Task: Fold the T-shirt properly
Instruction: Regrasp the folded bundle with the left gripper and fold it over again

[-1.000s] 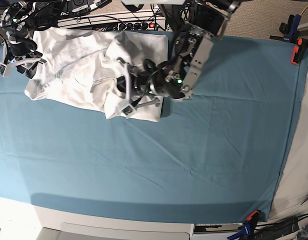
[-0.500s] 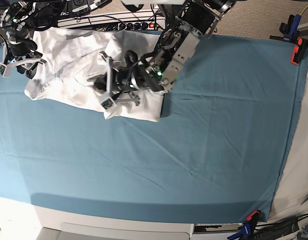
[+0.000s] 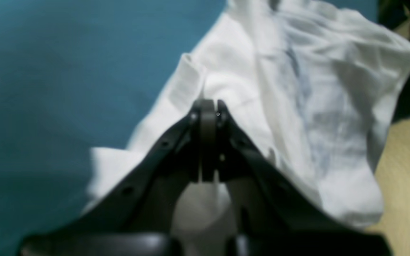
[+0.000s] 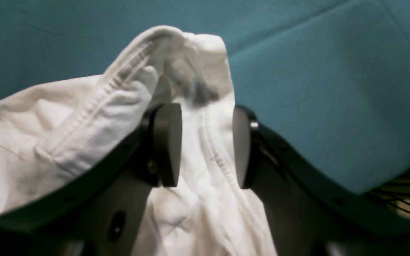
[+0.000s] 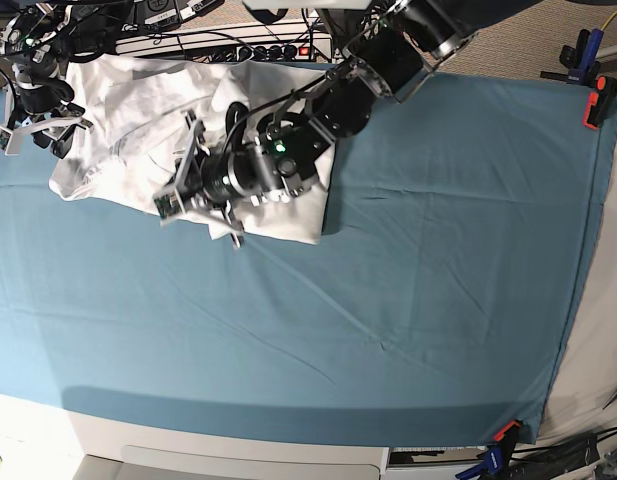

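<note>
Base view shows the left gripper [image 5: 178, 192], shut and empty, has moved leftward above the T-shirt [image 5: 138, 110] near the teal cloth's [image 5: 408, 290] far edge, while the right gripper [image 4: 205, 145] stands spread above the far-left corner.

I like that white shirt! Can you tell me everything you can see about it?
The T-shirt is plain white, thin and wrinkled, with stitched hems and no print. It lies bunched, partly folded over itself, on the teal table cloth at the far edge nearest the right arm. The left gripper is shut, holding nothing, above it. The right gripper has nothing between its pads, which look spread apart above the shirt.
</note>
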Action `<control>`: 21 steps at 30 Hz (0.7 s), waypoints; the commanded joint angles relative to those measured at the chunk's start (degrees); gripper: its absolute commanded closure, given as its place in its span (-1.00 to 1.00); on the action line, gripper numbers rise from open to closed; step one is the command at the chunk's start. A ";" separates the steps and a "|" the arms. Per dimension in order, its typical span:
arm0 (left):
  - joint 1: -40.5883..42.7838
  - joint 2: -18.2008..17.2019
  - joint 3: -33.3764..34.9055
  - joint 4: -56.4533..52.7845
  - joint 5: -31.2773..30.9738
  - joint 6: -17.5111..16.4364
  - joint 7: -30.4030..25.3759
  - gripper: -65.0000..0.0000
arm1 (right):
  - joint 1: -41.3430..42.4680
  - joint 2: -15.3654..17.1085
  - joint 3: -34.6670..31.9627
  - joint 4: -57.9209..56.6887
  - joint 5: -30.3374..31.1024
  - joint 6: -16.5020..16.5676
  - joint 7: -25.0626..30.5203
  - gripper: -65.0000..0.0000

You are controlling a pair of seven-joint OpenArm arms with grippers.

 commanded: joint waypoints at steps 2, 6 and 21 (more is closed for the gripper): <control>-1.05 1.43 -2.99 5.46 -2.29 0.15 -0.17 1.00 | 0.13 0.81 0.28 0.94 0.55 0.28 1.62 0.27; -0.48 1.43 -9.46 8.79 -3.80 0.13 2.84 1.00 | 0.13 0.83 0.28 0.94 0.52 0.26 1.60 0.27; 12.41 -8.20 -13.97 8.76 -1.73 3.56 5.62 1.00 | 0.15 0.81 0.28 0.94 0.59 0.26 1.92 0.27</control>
